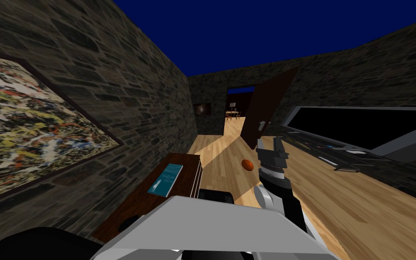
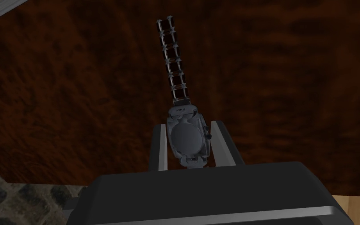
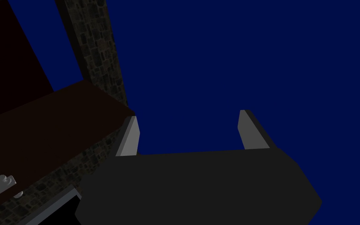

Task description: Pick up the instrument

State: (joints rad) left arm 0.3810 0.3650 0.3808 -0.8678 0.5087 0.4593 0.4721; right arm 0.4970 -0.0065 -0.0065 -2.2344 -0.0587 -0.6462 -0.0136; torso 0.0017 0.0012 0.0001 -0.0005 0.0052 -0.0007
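One dark wood cabinet (image 1: 130, 203) at my 11 o'clock, one teal book (image 1: 165, 179) on its top. One orange ball (image 1: 247, 165) on the floor, 3 o'clock of the book. One wristwatch (image 2: 187, 140) over the wood top, its case pinched between the left gripper (image 2: 188, 124) fingers, band pointing away. Right gripper (image 1: 269, 143) spread wide and empty, 1 o'clock of the ball.

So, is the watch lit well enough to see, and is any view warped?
Left wrist view: dim, but the grey watch stands out in the left hand against the dark wooden top. Head view: the wide lens splays the stone walls. Right wrist view: the right hand against flat blue, no shadows.
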